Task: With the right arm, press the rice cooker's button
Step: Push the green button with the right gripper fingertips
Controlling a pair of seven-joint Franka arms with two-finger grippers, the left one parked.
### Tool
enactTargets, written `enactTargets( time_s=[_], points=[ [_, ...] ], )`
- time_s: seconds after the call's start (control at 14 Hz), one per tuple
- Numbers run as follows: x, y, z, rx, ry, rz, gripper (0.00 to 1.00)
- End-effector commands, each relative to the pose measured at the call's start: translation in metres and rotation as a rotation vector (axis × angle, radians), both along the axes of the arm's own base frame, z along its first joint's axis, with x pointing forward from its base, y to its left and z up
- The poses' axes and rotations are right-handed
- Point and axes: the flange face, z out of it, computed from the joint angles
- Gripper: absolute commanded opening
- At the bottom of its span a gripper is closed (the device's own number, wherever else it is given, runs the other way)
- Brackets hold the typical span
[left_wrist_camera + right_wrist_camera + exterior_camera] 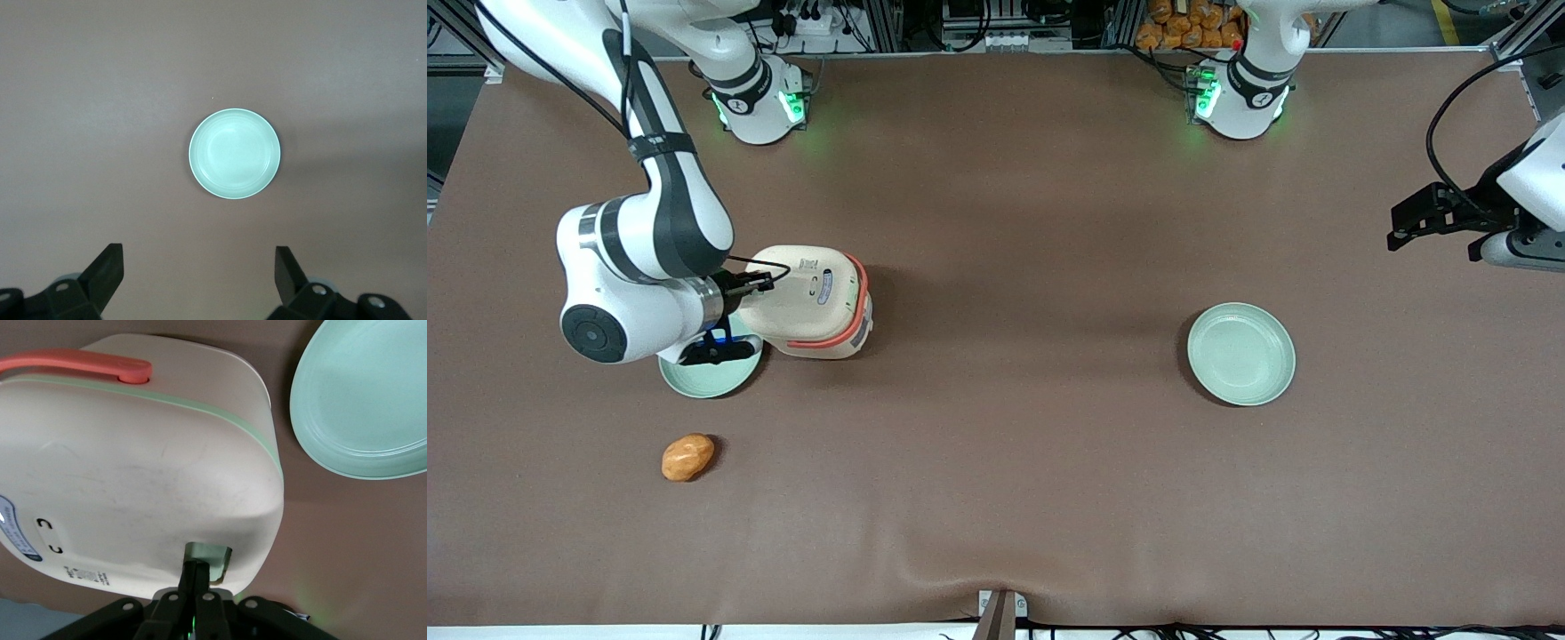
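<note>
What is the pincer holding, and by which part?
Nothing. The pincer is shut, its tips at the green button on the rice cooker lid.

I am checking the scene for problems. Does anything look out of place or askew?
Nothing is askew: the rice cooker stands level, beside a plate. The gripper, fingers shut, is at the button. A bread roll lies loose.

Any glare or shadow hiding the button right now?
Right wrist view: no glare; the end effector, fingers shut, covers part of the green button on the rice cooker. Front view: the right arm overhangs that lid edge, hiding the button.
</note>
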Motion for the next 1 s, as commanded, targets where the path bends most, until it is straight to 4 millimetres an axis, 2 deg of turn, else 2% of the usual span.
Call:
enactTargets(
  time_s=[0.0, 0.07, 0.14, 0.29, 0.71, 0.93],
  points=[
    [0.011, -0.003, 0.023, 0.003, -0.06, -0.014, 0.18],
    [0.012, -0.005, 0.039, 0.004, -0.066, -0.013, 0.3],
    [0.016, -0.004, 0.06, 0.01, -0.095, -0.01, 0.52],
    [0.023, -0.002, 0.087, 0.017, -0.138, -0.003, 0.99],
    [0.03, -0.003, 0.151, 0.042, -0.264, 0.0, 1.0],
    [0.025, -0.015, 0.197, 0.032, -0.35, -0.005, 1.0]
  ],
)
